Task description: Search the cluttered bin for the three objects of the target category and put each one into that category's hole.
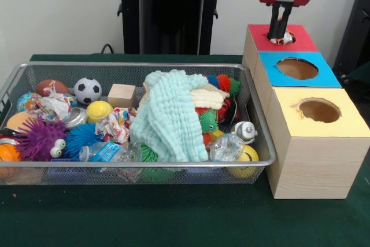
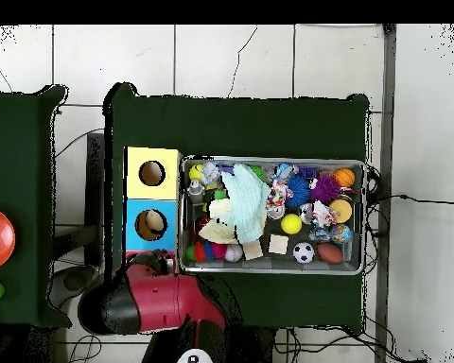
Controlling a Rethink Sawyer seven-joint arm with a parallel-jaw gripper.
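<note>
My gripper [image 1: 280,32] hangs straight down over the round hole [image 1: 289,37] in the red top of the farthest wooden box. It is shut on an orange, black and white striped plush animal [image 1: 284,39], which sits right at the hole's mouth. In the overhead view my red arm [image 2: 160,301] covers this box and the gripper. The wire-mesh bin [image 1: 139,65] stands left of the boxes, full of toys; it also shows in the overhead view [image 2: 273,162]. No yellow or brown plush animal shows; a mint cloth [image 1: 167,117] covers the bin's middle.
The blue-topped box [image 1: 298,69] and the yellow-topped box [image 1: 319,110] stand in a row in front of the red one. The bin holds spiky balls [image 1: 40,140], a soccer ball [image 1: 87,90], a wooden block [image 1: 121,95] and crumpled wrappers.
</note>
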